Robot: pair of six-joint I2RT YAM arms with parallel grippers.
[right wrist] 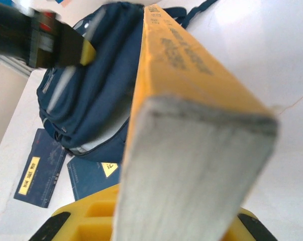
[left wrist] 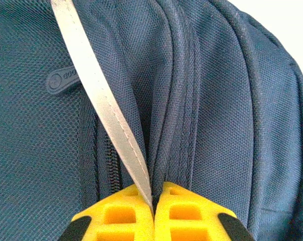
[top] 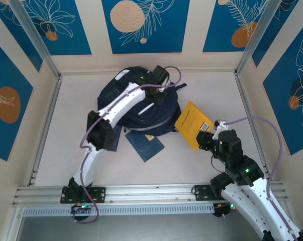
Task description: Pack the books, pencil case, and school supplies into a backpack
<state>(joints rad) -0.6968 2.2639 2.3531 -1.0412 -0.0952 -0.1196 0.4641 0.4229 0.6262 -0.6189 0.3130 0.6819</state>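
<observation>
- The left pincer [left wrist: 154,203] is clenched tight. Its yellow fingers [left wrist: 121,218] pinch a fold of the backpack [left wrist: 35,150], with the pale stripe [left wrist: 103,108] caught between them.
- A zipper [left wrist: 111,170] runs just to the left of that pincer and looks shut there. I cannot tell if the bag's mouth is open anywhere.
- The right pincer [top: 209,134] is grasping the orange-yellow book [top: 192,123]. The book sticks out ahead of this pincer, toward the backpack, and its far corner is near the bag.
- Two navy books [top: 145,144] lie flat on the table [top: 76,100], ahead and to the left of the right pincer, right by the bag's near edge.
- My guess at the step: the left pincer should pull the bag open so the book can go in.
- To do it well, lift the fold slowly and straight up. If only the stripe rises and no gap shows, let go and grab closer to the zipper.
- Hold the book back until there is a wide gap — then slide it in thin edge first.
</observation>
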